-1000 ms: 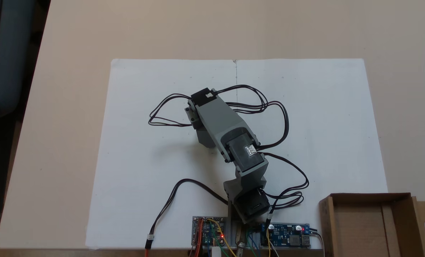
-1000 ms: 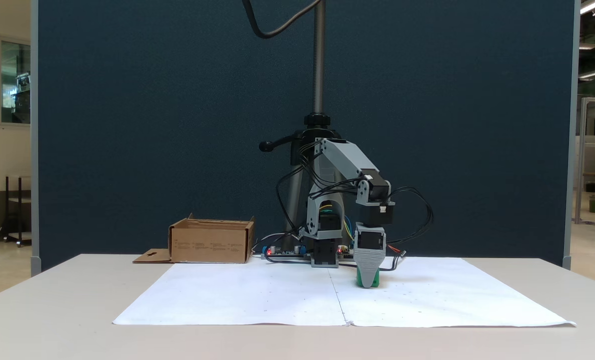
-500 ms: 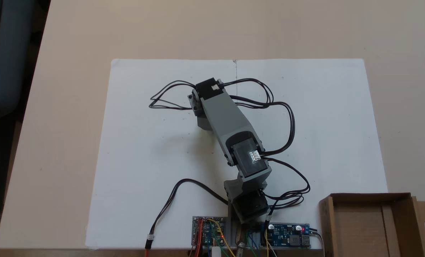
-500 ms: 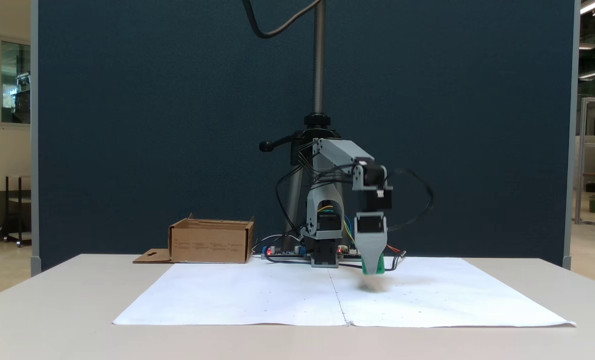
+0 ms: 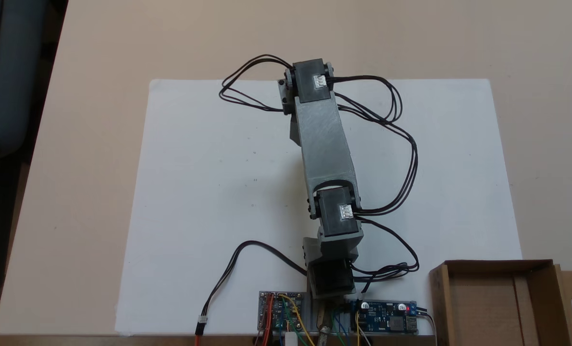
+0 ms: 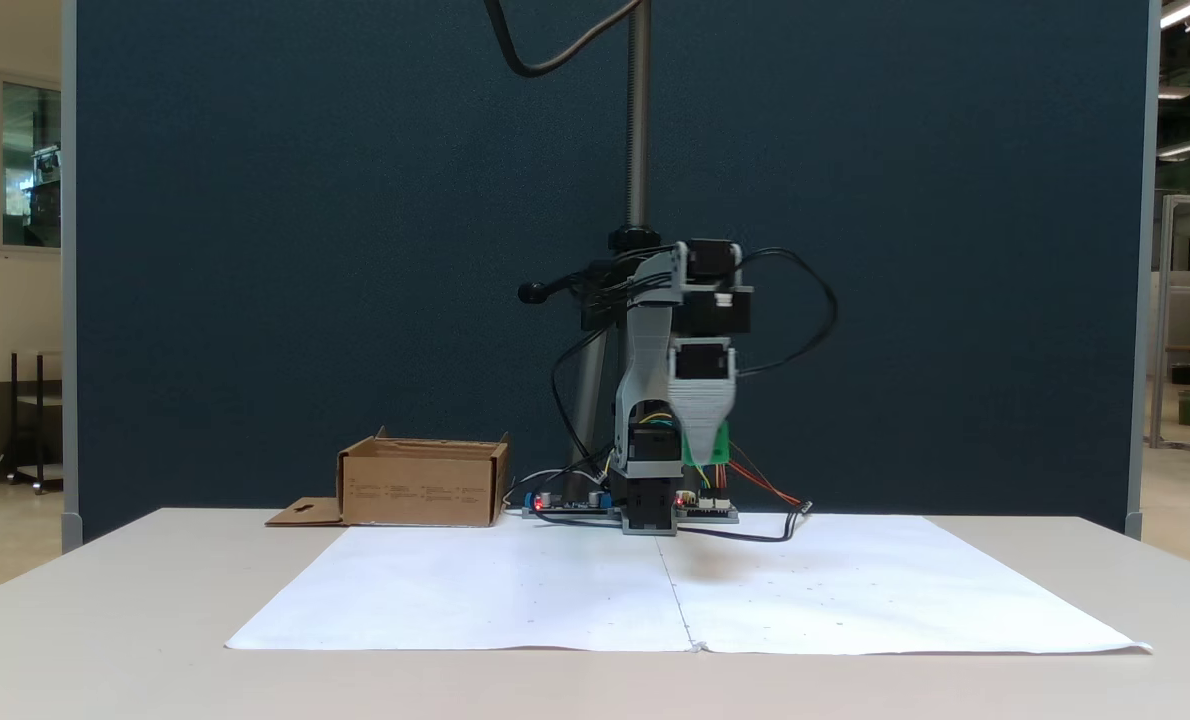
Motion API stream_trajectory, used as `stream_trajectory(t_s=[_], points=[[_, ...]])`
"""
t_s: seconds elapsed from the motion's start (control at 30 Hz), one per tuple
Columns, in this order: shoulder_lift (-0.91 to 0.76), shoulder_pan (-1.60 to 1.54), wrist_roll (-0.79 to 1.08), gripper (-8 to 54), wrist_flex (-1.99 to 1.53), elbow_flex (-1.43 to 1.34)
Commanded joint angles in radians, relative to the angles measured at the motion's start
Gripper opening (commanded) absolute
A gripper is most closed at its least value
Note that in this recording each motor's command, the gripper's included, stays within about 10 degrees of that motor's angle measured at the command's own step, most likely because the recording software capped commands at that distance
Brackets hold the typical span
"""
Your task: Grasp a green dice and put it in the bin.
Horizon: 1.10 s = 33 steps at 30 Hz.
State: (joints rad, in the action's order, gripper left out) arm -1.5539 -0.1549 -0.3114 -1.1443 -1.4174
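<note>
Hanging clamped in grey jaws, bright green dice.

White paper sheet on beige table; 2 circuit boards, perhaps controllers; blue partition.

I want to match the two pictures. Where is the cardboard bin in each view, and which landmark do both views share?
In a fixed view: the bin lies in the bottom right corner, just off the lower right corner of the white paper.
In a fixed view: the bin stands left of centre, behind the far left corner of the white paper.
Shared landmark: the white paper.
</note>
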Motion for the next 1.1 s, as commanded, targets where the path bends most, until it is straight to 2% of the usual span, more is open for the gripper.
stream_trajectory(t_s=[0.0,0.27,0.63,0.77,1.07], points=[[-0.031,0.106,0.109,11.7,-0.057,0.089],[-0.031,0.529,0.331,11.7,-0.124,0.239],[-0.038,1.137,0.612,11.7,-0.192,0.244],[-0.044,1.454,0.732,11.7,-0.187,0.287],[0.029,1.830,0.799,11.7,-0.126,0.377]])
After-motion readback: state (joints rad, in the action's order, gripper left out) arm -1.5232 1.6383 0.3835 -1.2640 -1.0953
